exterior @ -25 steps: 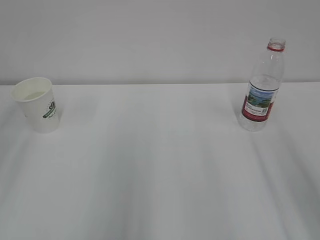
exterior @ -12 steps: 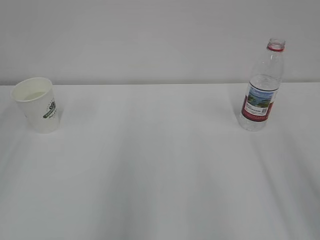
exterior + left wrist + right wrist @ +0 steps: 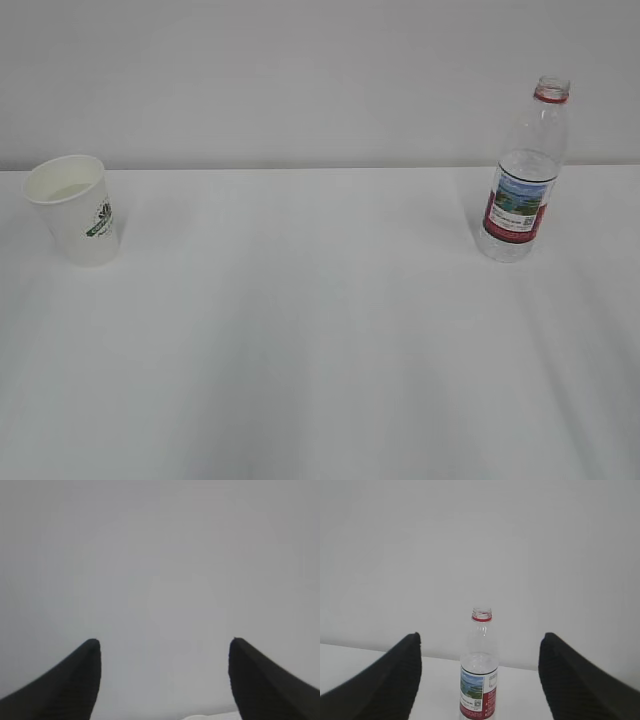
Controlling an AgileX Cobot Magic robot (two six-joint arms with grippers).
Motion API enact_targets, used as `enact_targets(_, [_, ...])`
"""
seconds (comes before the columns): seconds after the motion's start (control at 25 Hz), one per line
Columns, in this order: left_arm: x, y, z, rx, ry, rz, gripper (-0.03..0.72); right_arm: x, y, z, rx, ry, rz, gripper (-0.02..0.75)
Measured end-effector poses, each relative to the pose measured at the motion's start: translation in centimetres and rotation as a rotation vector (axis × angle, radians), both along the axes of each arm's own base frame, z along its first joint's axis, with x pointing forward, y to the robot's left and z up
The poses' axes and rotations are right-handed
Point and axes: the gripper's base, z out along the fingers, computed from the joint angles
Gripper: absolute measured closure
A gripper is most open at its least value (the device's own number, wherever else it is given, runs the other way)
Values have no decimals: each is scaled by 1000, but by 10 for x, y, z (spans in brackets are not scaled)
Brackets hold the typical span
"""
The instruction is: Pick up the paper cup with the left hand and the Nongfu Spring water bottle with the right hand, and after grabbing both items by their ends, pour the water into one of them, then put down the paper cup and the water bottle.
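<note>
Worktop [image 3: 320, 340]: white, wide, bare apart from two items set well apart. Landmark for everything below is the Nongfu Spring water bottle [image 3: 524, 175].

The bottle stands upright at the far right of the worktop, uncapped, red neck ring showing, water [image 3: 523, 170] up to roughly the top of the label. The paper cup [image 3: 76, 208] stands upright far to the bottle's left, by the worktop's left edge, logo facing the bottle. A pale surface shows inside the cup; cannot tell whether that is liquid or just the bottom.

Step in hand, by my reading: both items are down and nothing is held. With some pale content possibly in the cup, this could be the start or the finish; the frames do not settle it.

Right claw [image 3: 480, 680]: fingers spread wide, nothing between them. It sits on the near side of the bottle, aimed level and straight at it, bottle centred in the gap but clearly not touching.

Left claw [image 3: 162, 680]: fingers likewise wide apart and empty. It points at blank wall; only a sliver of white shows at the bottom edge of its view, possibly the cup's rim.

If grasping is next: the right claw needs a straight advance onto the bottle; the left must dip down to find the cup first.
</note>
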Motion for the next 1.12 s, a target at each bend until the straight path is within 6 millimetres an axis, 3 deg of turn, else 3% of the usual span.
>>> enact_targets(0.28, [-18,3,-2,-3,16,29,111,-16,-2,-3,-6,47,-6,186])
enact_targets(0.68, [-52,8,-8,-16,39,82,112,-33,-6,18,-20,154,-15,186])
enact_targets(1.12, [-60,10,-25,-114,196,88,115,-46,-8,23,-47,354,-24,186])
